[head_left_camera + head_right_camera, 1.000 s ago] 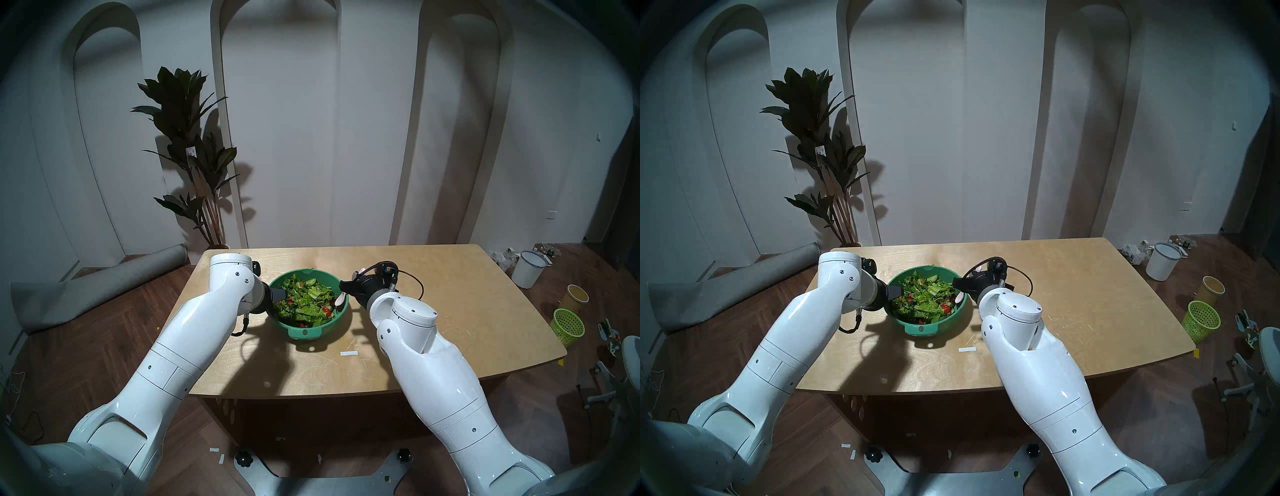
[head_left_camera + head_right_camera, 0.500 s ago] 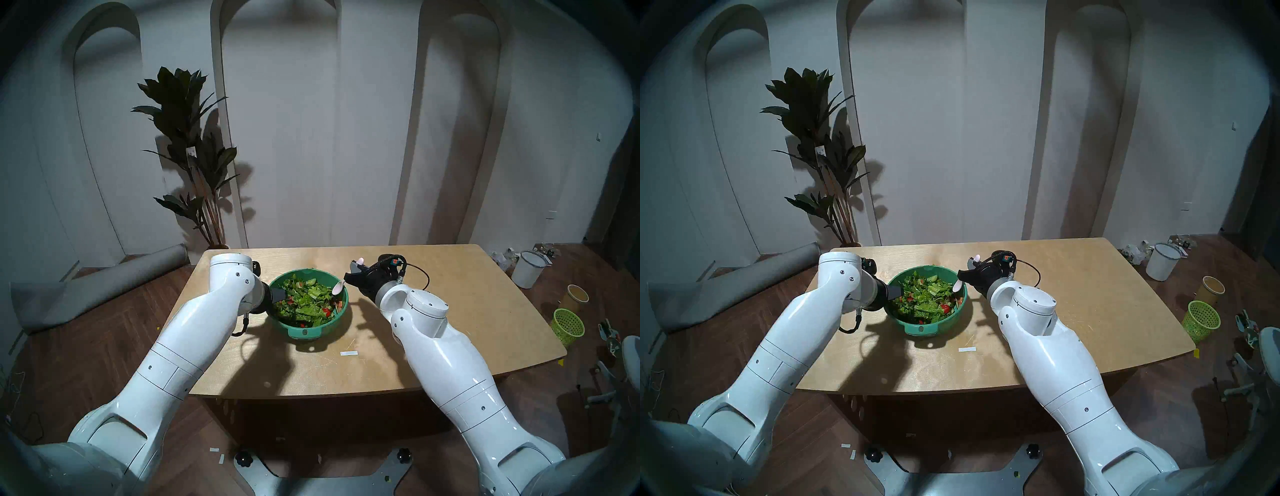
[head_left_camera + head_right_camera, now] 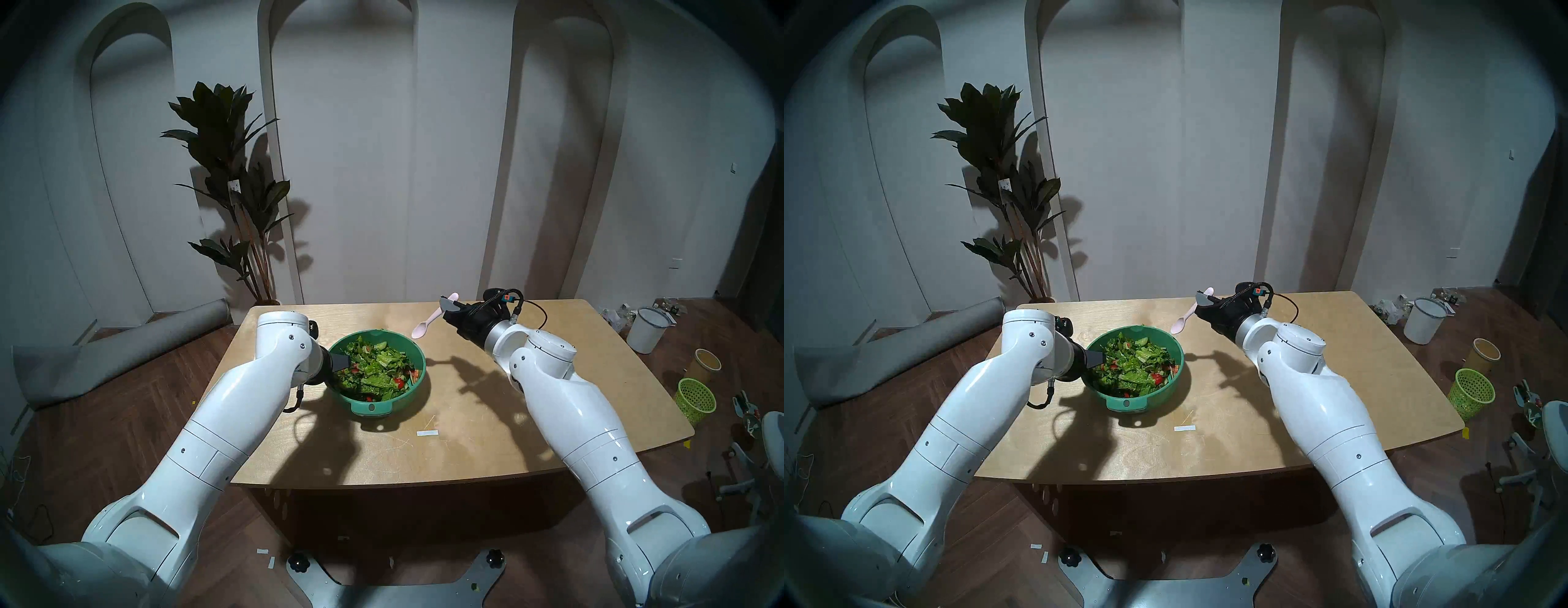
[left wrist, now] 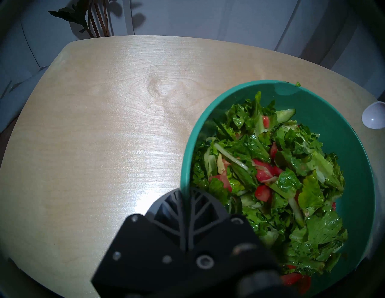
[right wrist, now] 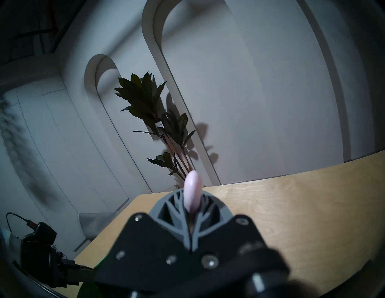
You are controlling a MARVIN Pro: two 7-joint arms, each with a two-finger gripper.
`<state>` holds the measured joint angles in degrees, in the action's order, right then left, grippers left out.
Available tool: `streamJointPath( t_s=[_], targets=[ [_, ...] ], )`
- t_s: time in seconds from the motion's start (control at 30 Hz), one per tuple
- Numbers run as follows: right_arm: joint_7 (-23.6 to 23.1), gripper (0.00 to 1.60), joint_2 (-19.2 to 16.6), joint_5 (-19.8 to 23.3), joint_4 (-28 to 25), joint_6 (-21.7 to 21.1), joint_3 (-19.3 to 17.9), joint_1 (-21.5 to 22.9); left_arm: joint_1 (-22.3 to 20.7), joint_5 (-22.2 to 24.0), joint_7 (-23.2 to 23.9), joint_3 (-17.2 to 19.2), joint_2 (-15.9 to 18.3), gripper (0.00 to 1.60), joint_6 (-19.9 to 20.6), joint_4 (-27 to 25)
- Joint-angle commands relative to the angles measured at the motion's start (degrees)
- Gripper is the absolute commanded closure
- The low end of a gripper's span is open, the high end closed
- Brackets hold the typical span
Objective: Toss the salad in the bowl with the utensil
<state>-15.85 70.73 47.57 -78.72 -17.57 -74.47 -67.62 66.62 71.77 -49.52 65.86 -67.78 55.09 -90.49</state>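
Pink plastic spoon [image 3: 433, 316] clamped in the right pincer [image 3: 448, 306] above the bench; left pincer [image 4: 185, 199] closed on the teal bowl's [image 3: 418, 384] rim — salad [image 3: 375, 372] inside.

Table: we see a pale wooden table [image 3: 530, 407] with rounded corners, its top scratched near the front right.
Bowl: a teal-green bowl [image 3: 413, 392] stands on it left of the middle, its tab handle toward the near edge.
In the bowl: salad [image 3: 373, 373].
Strip: a small white strip [image 3: 427, 433] lies flat near the bowl's front right.
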Motion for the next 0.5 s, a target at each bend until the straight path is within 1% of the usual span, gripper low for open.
streamJointPath(
  t_s=[0.0,0.17,0.23,0.47],
  targets=[
    [-6.7,1.6,-2.3,2.0,2.7,0.3,-0.3,6.2,-0.8,-0.6,-1.7,0.1,0.4,1.6,-0.1,-0.4],
    [-12.0,1.6,-2.6,2.4,6.4,0.1,0.3,9.2,-0.8,-0.6,-1.6,0.0,0.5,1.6,-0.1,-0.4],
    [-13.3,1.6,-2.4,2.7,7.0,0.1,0.4,9.6,-0.7,-0.6,-1.5,0.0,0.5,1.6,-0.1,-0.4],
    [-20.7,1.6,-2.1,2.6,12.4,0.0,2.8,13.9,-0.8,-0.7,-1.6,-0.1,0.6,1.6,-0.1,-0.4]
  ],
)
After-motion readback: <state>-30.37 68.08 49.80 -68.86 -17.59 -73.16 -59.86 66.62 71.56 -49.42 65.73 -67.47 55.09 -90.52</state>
